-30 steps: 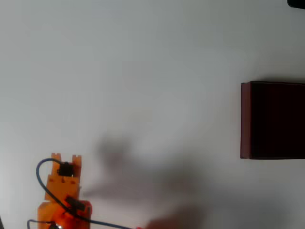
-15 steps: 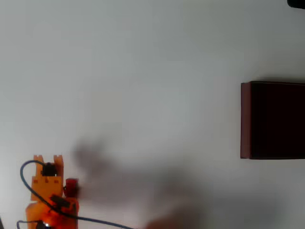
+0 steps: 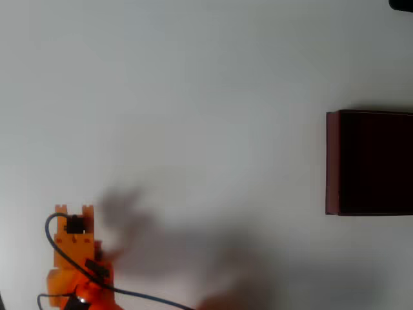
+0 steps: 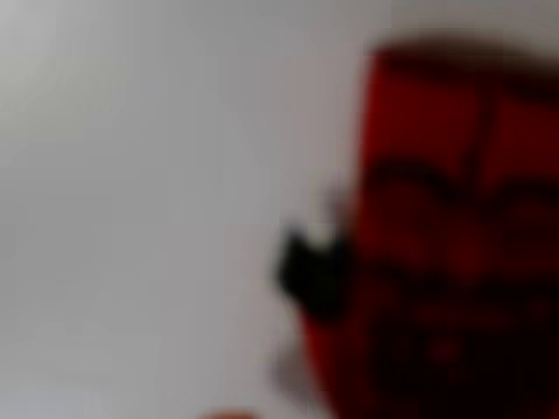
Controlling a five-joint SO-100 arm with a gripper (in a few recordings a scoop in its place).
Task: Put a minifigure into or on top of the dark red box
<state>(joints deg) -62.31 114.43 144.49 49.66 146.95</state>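
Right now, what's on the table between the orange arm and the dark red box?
Nothing. In the overhead view the white table between the arm and the dark red box is bare, crossed only by soft shadow.

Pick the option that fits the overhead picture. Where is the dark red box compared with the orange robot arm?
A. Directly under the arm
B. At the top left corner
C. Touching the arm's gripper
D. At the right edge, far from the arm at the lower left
D. The dark red box lies against the right edge, while the orange arm sits at the lower left, with bare white table between them.
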